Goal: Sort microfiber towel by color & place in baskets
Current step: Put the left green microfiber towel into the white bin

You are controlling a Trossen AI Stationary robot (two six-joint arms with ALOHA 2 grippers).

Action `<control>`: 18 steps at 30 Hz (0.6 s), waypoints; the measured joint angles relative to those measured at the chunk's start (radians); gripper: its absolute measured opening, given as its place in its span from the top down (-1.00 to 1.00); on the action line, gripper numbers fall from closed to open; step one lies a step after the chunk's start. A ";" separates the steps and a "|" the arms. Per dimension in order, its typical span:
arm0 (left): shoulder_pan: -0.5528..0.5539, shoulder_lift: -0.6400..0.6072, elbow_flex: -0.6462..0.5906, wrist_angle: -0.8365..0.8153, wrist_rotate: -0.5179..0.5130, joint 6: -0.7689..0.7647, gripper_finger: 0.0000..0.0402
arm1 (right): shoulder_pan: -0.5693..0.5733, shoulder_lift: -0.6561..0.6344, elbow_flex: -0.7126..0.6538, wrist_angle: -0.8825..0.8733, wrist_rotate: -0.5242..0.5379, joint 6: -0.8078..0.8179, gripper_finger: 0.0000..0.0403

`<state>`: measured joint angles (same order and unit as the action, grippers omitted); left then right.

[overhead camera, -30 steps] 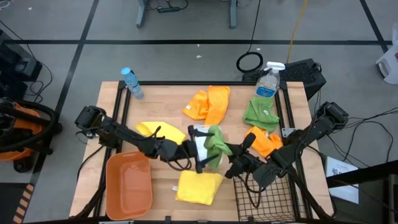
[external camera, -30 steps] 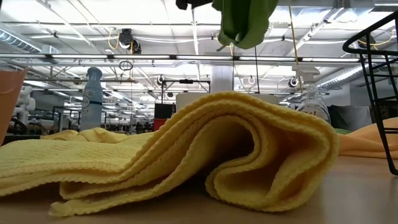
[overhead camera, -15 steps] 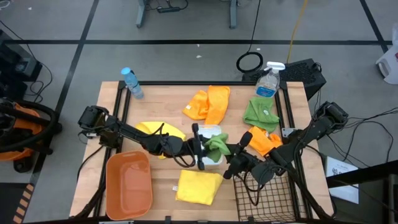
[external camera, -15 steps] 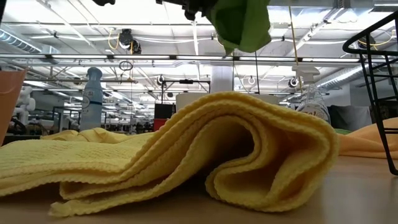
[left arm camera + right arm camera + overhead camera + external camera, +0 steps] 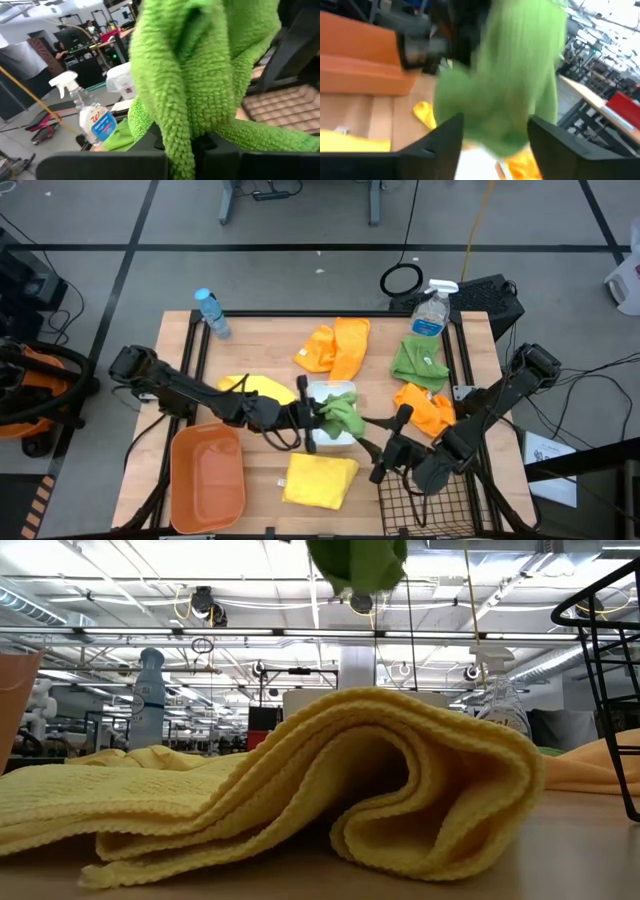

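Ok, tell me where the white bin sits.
High view: the white bin sits mid-table, under the green towel held by the left gripper, between the yellow towel and orange towels.

Only one label shows lettering: clear plastic spray bottle with white trigger head (image 5: 89, 117), blue-and-red label on its front, large red "W" script partly legible, rest of wording too small to read. No other text, numbers or signs legible in any view.

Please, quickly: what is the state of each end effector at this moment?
Left end effector: closed, holding the green towel above the white bin.
Right end effector: open, holding nothing.
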<state>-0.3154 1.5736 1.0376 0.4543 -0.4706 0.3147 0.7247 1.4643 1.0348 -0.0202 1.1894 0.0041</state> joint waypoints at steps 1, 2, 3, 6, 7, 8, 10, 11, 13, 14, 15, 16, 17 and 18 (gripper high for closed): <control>-0.002 -0.010 0.000 -0.006 0.008 -0.012 0.91 | 0.004 0.000 0.000 -0.030 0.015 0.038 -0.15; -0.004 -0.018 0.000 -0.013 0.024 -0.020 0.91 | 0.006 0.000 0.000 -0.053 0.029 0.070 -0.22; -0.007 -0.024 0.000 -0.022 0.040 -0.027 0.91 | 0.007 0.000 0.000 -0.068 0.039 0.095 -0.28; -0.008 -0.027 0.000 -0.015 0.115 -0.050 0.91 | -0.001 0.000 0.000 -0.035 0.040 0.094 -0.41; -0.008 -0.027 0.000 -0.016 0.138 -0.058 0.91 | -0.006 0.000 0.000 0.002 0.039 0.062 -0.43; -0.008 -0.027 0.000 -0.020 0.156 -0.069 0.91 | -0.011 0.000 0.000 0.050 0.038 0.024 -0.45; -0.006 -0.021 0.000 -0.019 0.178 -0.080 0.91 | -0.022 0.000 0.000 0.149 0.010 -0.072 -0.45; -0.005 -0.018 0.000 -0.020 0.184 -0.081 0.91 | -0.030 0.000 0.000 0.198 -0.022 -0.118 -0.45; -0.003 -0.017 0.000 -0.019 0.199 -0.077 0.91 | -0.051 0.000 0.000 0.284 -0.116 -0.185 -0.43; -0.003 -0.017 0.000 -0.016 0.208 -0.077 0.91 | -0.063 0.000 0.000 0.319 -0.182 -0.211 -0.41; -0.001 -0.018 0.000 -0.012 0.213 -0.077 0.91 | -0.076 0.000 0.000 0.344 -0.242 -0.230 -0.40; 0.000 -0.018 0.000 -0.013 0.220 -0.076 0.91 | -0.089 0.000 0.000 0.360 -0.288 -0.242 -0.38; 0.000 -0.018 0.000 -0.013 0.232 -0.074 0.91 | -0.102 0.000 0.000 0.370 -0.322 -0.247 -0.35; 0.001 -0.018 0.000 -0.013 0.239 -0.073 0.91 | -0.114 0.000 0.000 0.379 -0.345 -0.248 -0.32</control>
<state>-0.3145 1.5558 1.0378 0.4415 -0.2314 0.2413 0.6102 1.4643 1.0348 0.3584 0.8448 -0.2440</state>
